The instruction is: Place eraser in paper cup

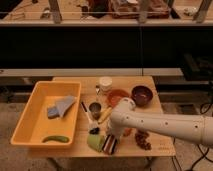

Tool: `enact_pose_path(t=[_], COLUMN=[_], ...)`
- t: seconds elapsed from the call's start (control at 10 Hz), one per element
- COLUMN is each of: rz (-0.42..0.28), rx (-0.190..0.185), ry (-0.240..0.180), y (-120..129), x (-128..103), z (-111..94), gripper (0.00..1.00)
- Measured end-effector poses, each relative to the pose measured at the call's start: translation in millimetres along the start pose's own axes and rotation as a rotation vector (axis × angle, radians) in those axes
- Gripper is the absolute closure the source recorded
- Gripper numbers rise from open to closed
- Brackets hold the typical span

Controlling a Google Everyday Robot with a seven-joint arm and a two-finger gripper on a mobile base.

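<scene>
Gripper (112,136) low over the eraser (109,145)

It sits right on top of the eraser, which lies at the front edge of the table (155,145), just beside a green cup (95,142). Can't tell if it's open or closed. Paper cup (105,83) stands well apart, at the back edge.

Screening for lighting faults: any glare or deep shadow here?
Camera view: dim, warm light, no glare; background shelves nearly black; the gripper, near the wooden table's front edge by the flat black-red-white striped eraser, lies in the white arm's shade.
</scene>
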Motion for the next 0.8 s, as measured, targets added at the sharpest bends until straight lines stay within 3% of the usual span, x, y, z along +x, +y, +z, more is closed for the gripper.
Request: enact_pose_path(t=[0.1,0.4,0.6,0.8], rz=[0.016,0.049,0.067,0.068], rx=[0.007,0.034,0.078,0.087], ry=[-0.011,-0.042,-0.067,-0.075], y=[2,1,5,7], x=[2,6,12,12], z=[-15,-89,-144,-157], gripper=[1.00,1.00,1.00,1.00])
